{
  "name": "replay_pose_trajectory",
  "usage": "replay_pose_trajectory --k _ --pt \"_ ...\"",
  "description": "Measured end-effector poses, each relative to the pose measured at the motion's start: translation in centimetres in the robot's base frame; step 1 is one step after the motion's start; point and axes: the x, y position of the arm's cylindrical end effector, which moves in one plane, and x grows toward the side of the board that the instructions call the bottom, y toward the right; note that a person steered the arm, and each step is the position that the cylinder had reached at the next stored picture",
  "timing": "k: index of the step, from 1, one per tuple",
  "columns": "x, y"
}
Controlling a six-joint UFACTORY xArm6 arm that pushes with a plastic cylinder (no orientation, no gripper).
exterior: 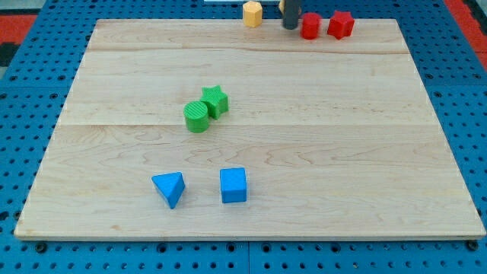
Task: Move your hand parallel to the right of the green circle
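The green circle [196, 116] lies left of the board's middle, touching a green star [215, 100] at its upper right. My tip [290, 27] is at the view's top edge of the board, far above and to the right of the green circle. It stands just left of a red round block [310, 26], between that block and a yellow hexagon block [252, 14].
A second red block [340, 24] sits right of the red round one. A blue triangle [170, 188] and a blue cube [233, 185] lie near the view's bottom. The wooden board [365, 152] rests on a blue pegboard.
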Motion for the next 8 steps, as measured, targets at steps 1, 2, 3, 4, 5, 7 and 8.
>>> replay_pose_trajectory --k 1,2,3,4,5,7,8 --pt "0.0 1.0" --pt "0.0 -2.0" --pt "-0.1 -2.6" --pt "1.0 -3.0" --pt "1.9 -3.2" --pt "4.2 -4.9" --pt "8.6 -5.2"
